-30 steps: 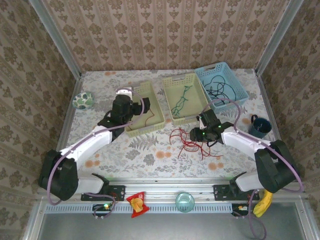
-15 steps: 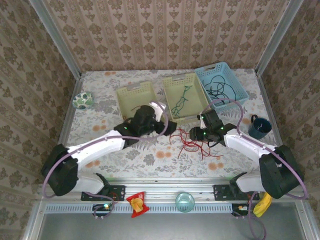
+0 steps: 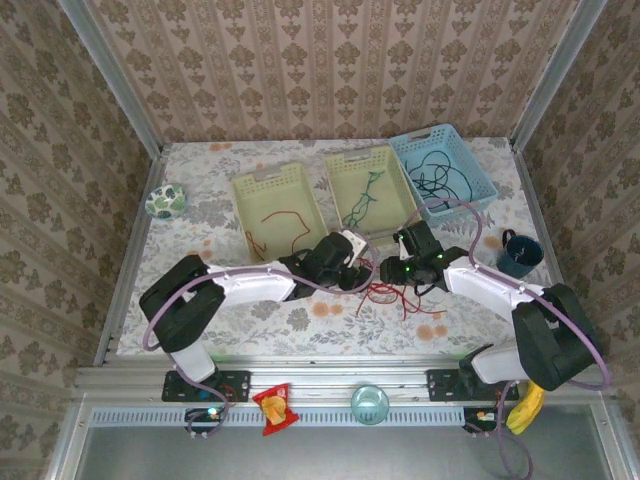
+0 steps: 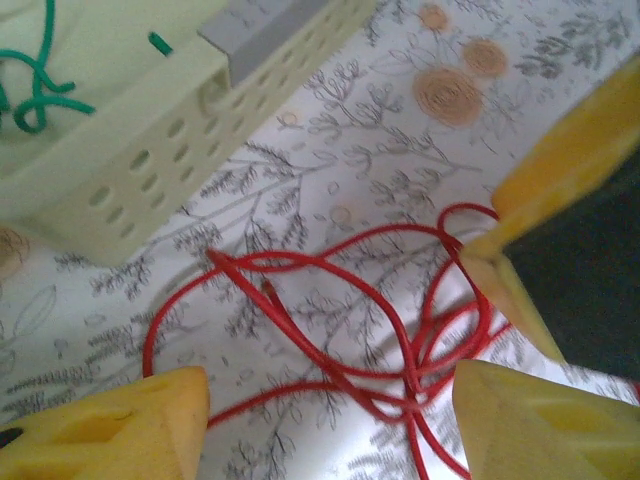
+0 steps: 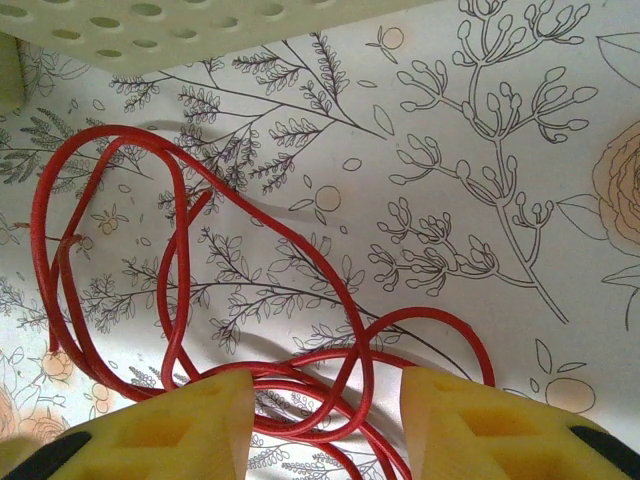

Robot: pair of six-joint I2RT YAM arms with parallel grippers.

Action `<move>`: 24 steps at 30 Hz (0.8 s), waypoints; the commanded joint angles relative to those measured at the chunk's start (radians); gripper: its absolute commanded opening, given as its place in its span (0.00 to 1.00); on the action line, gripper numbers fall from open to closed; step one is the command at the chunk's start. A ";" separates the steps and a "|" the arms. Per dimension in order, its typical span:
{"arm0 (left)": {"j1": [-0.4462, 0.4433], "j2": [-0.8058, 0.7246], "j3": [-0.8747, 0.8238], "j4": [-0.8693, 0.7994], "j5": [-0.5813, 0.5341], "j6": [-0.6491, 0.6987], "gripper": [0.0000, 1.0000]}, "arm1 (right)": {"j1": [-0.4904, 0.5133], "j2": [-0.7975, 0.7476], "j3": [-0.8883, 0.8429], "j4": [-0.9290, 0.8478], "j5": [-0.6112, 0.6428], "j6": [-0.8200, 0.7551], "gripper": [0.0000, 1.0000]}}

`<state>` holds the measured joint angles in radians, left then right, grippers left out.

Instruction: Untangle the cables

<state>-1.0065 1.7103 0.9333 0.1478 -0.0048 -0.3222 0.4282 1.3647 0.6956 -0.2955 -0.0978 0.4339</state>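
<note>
A tangled red cable (image 3: 385,290) lies on the floral tablecloth in front of the middle basket. My left gripper (image 3: 352,274) hangs low over its left side, open, red loops (image 4: 330,330) lying between the yellow fingers (image 4: 110,430). From the right my right gripper (image 3: 395,268) faces it, also open, straddling the cable's loops (image 5: 300,300). Another red cable (image 3: 275,220) rests in the left cream basket (image 3: 240,185). The green cable (image 3: 362,200) lies in the middle cream basket (image 3: 395,160), and the black cable (image 3: 440,175) in the blue basket (image 3: 478,165).
A dark teal mug (image 3: 518,252) stands behind the right arm. A green-white bowl (image 3: 165,201) sits at the far left. On the front rail lie a snack packet (image 3: 272,408), a clear cup (image 3: 369,403) and a banana (image 3: 525,405). The basket wall (image 4: 150,150) is close behind the left gripper.
My left arm swung from over the left cream basket, right and forward, down to the red tangle at the table's middle. The right gripper has barely moved.
</note>
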 commanded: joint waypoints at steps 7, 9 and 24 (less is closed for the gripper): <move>0.002 0.126 0.136 0.004 -0.063 -0.070 0.44 | 0.003 -0.001 -0.004 -0.044 0.033 -0.015 0.42; 0.006 0.151 0.158 -0.019 -0.057 -0.077 0.36 | 0.003 -0.003 -0.003 -0.045 0.034 -0.019 0.42; 0.016 0.195 0.199 -0.056 -0.004 -0.082 0.28 | 0.003 -0.036 -0.013 -0.050 0.049 -0.024 0.43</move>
<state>-0.9997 1.8843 1.1069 0.1143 -0.0338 -0.3946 0.4282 1.3556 0.6952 -0.3210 -0.0792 0.4191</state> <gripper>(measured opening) 0.274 0.425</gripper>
